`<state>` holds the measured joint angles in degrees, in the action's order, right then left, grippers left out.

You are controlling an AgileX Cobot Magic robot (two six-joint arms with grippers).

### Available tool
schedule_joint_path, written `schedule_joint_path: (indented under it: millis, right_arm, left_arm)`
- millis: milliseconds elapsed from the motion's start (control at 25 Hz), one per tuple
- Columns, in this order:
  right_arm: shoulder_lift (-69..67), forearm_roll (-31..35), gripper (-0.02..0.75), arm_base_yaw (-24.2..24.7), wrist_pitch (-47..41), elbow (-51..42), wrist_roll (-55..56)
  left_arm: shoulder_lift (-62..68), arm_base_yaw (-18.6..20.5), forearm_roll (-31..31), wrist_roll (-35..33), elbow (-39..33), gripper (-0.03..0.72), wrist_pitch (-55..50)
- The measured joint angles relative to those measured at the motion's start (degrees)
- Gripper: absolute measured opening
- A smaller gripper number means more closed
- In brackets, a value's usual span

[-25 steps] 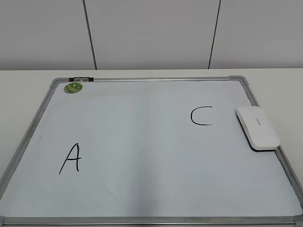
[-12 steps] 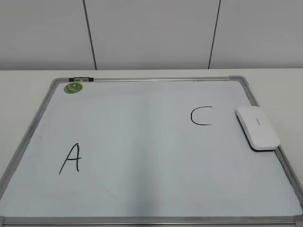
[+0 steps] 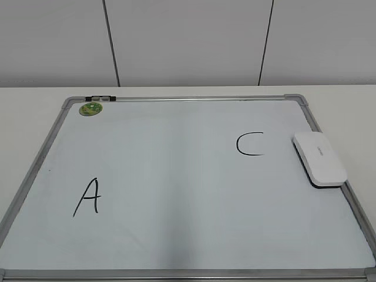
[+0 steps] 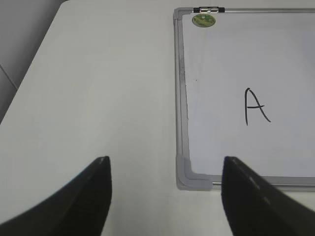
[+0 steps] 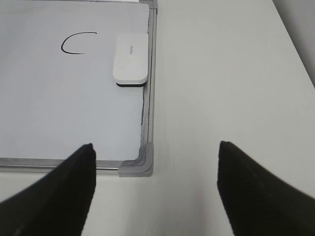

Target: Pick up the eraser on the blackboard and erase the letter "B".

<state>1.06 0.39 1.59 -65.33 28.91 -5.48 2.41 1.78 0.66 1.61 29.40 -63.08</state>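
matte white table [image 3: 35, 111], glossy metal-framed blackboard [image 3: 176, 235], rounded plastic eraser [image 3: 320, 157]

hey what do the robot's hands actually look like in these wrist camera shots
Only the fingers show. The left hand has two matte black, wedge-shaped fingers tapering toward their tips; the right hand has the same pair of black, smooth fingers. No cables, markings or arm links are visible, and neither hand appears in the exterior view.
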Motion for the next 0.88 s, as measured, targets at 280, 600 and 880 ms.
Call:
schedule_joint_path:
  millis: [280,600,880]
  right_arm:
    - [0.0,0.0,0.591,0.1,-0.1,0.0,0.0]
    - [0.0,0.0,0.591,0.1,-0.1,0.0,0.0]
    - [0.0,0.0,0.591,0.1,-0.1,0.0,0.0]
  left_arm:
    - [-1.8,0.0,-0.1,0.0,0.0,0.503,-0.1]
    - [-1.8,0.0,-0.1,0.0,0.0,0.503,-0.1]
    - [-1.8,0.0,-0.1,0.0,0.0,0.503,-0.1]
